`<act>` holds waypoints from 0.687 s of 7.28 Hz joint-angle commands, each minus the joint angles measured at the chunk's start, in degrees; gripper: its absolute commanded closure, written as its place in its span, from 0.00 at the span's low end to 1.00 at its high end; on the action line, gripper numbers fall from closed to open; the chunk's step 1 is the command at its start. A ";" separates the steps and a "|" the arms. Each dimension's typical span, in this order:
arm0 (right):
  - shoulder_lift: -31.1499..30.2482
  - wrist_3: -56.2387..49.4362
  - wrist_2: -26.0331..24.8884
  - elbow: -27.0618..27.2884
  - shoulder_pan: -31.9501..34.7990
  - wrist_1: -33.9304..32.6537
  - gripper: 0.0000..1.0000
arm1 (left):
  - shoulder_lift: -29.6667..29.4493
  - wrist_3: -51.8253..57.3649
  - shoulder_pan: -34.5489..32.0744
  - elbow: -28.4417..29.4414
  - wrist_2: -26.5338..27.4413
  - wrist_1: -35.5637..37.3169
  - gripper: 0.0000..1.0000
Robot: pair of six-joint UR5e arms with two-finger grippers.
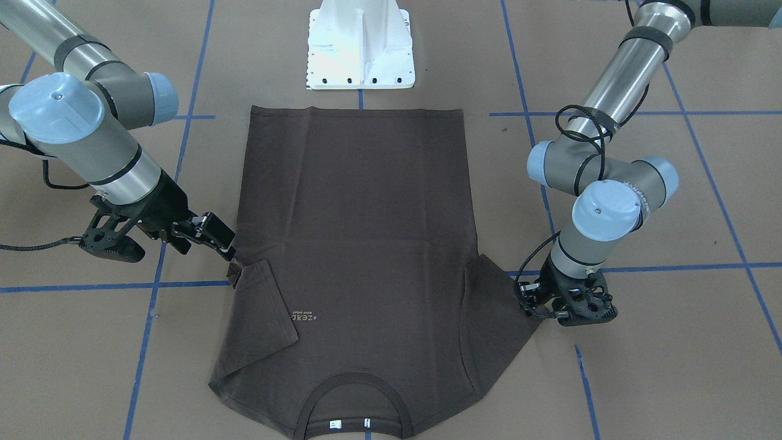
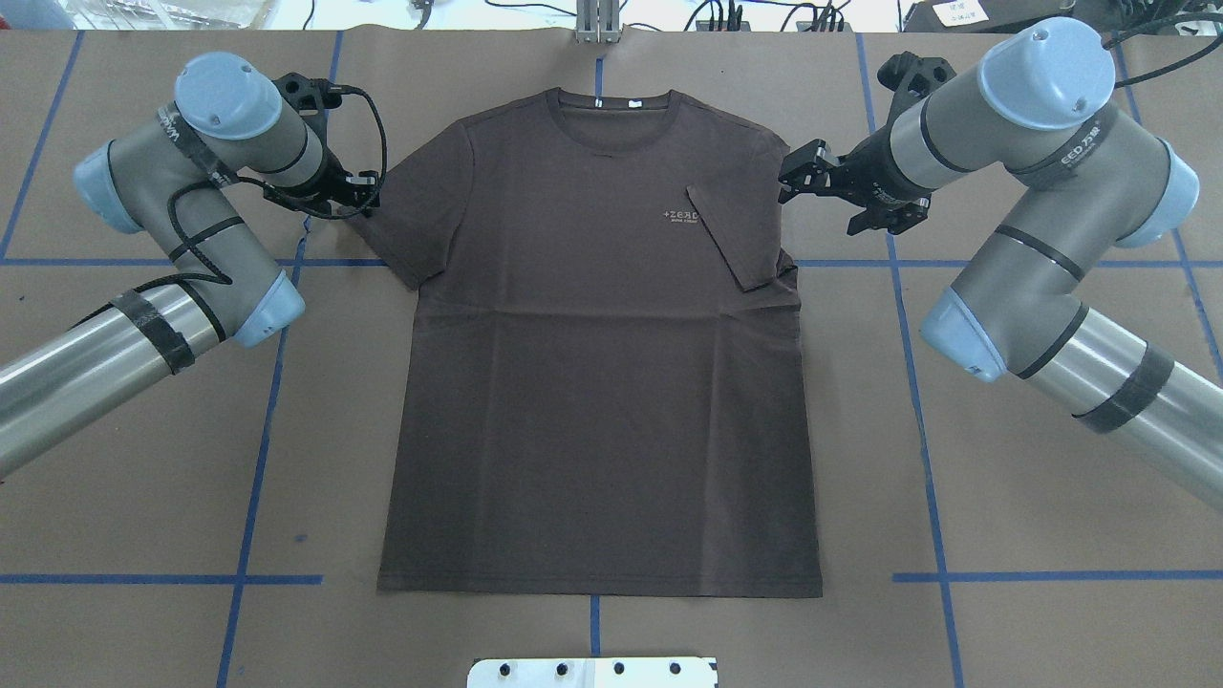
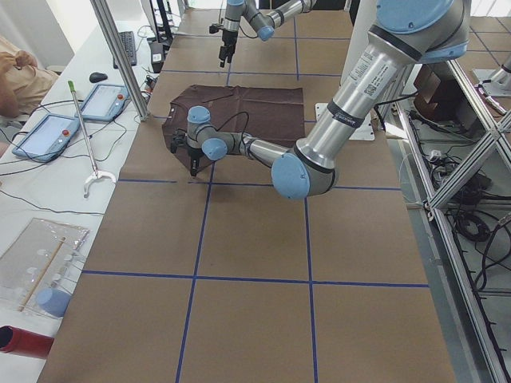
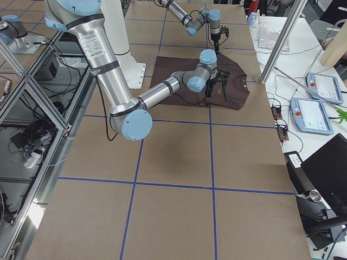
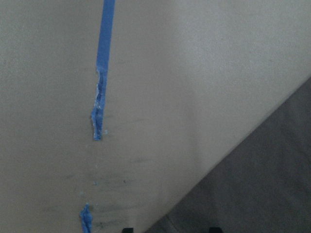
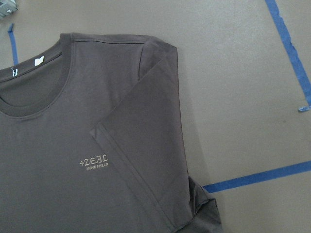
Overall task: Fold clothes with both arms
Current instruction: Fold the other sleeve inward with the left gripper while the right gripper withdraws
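Flat on the table [image 2: 191, 430]: one T-shirt [image 2: 592, 382], front up, collar [image 2: 611, 149] at the far edge from the robot, hem near the pedestal [image 1: 360, 49].

Overhead view: whole shirt outline.
- Right sleeve [image 2: 736, 229] is folded inward onto the chest, its hem just beside the logo [image 2: 681, 216].
- Left sleeve [image 2: 411, 220] lies spread out.

Right wrist view only: logo reads "+ZEAL", with a fold crease running from shoulder to armpit. No fingers show in it.

Left wrist view only: bare table, a torn strip of blue tape [image 5: 99, 97], a corner of dark cloth, and two fingertips [image 5: 127, 229] at the bottom edge, set apart.

Left gripper [image 1: 533, 305]: low at the left sleeve's outer edge, jaws apart. Whether it touches the cloth, cannot tell.

Right gripper [image 2: 798, 177]: beside the right shoulder, jaws spread wide, holding nothing. Front-facing view puts its tips at the armpit.

Count:
- 1 shirt
- 1 logo
- 2 white neck tags [image 2: 631, 102]
- 2 arms
- 2 grippers
- 1 pedestal
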 commanded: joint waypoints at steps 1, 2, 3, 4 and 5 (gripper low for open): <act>0.00 0.24 0.00 0.08 0.00 0.00 0.00 | -0.09 -0.14 0.12 0.37 0.00 -0.08 0.68; 0.00 0.24 0.00 0.08 0.00 0.00 0.00 | -0.43 0.12 0.12 0.37 -0.09 -0.08 1.00; 0.17 0.24 0.00 -0.01 0.00 0.00 0.00 | -2.00 -0.05 0.12 0.37 -0.61 0.35 1.00; 0.26 0.24 0.00 -0.01 0.00 0.00 0.00 | -3.76 -0.31 0.04 0.37 -0.79 1.05 1.00; 0.44 0.24 -0.09 0.16 0.00 0.00 0.00 | -5.00 -0.32 0.03 0.28 -2.71 1.15 1.00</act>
